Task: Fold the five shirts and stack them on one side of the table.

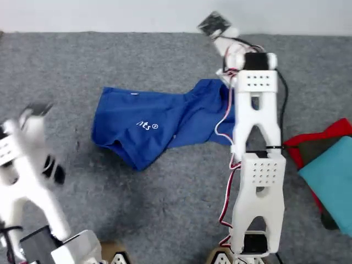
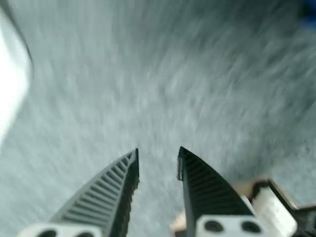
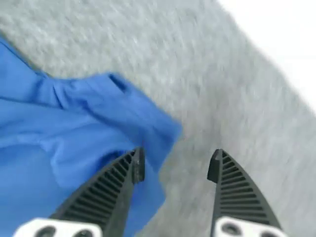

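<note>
At the far right corner of the blue shirt (image 1: pixel 159 124), rumpled at mid-table, your right gripper (image 3: pixel 177 165) hangs released, probably to catch the hem, while your left gripper (image 2: pixel 158 158) hovers empty, slightly parted, over the near left.

Perhaps five shirts (image 1: pixel 148 124), two arms (image 1: pixel 256 165)

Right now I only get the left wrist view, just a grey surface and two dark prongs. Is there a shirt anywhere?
Observer: Yes, a blue shirt lies crumpled on the table, away from that left gripper.
Operator: Is the other arm doing anything with it?
Observer: The right gripper is open, one finger over the shirt's edge.
Operator: Any others?
Observer: A teal cloth lies over a red cloth at the table's edge beside the right arm.
</note>
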`<state>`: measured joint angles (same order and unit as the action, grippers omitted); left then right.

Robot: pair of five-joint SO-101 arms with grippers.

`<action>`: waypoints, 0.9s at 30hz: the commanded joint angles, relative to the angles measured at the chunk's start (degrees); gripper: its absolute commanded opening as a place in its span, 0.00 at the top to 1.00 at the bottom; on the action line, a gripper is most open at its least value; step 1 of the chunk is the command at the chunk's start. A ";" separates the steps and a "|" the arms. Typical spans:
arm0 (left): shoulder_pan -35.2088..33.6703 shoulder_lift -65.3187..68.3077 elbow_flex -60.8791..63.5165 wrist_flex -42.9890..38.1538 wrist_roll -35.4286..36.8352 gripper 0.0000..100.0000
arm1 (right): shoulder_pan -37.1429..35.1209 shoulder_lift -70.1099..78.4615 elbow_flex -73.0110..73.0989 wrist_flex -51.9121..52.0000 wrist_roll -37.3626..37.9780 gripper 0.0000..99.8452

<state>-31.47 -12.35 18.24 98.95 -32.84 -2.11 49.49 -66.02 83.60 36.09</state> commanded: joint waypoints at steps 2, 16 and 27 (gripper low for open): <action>18.20 -1.85 -5.05 1.58 1.32 0.88 | 3.56 -0.13 -4.13 18.68 -3.60 0.78; 39.74 -1.76 10.24 -20.57 1.14 0.88 | 17.19 -10.68 13.71 19.56 -3.60 0.78; 39.30 7.91 12.70 -30.07 -3.34 0.94 | 18.07 -14.20 16.70 19.56 -3.96 0.78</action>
<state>8.35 -6.90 33.10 70.73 -35.30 15.47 39.38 -49.14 100.66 32.75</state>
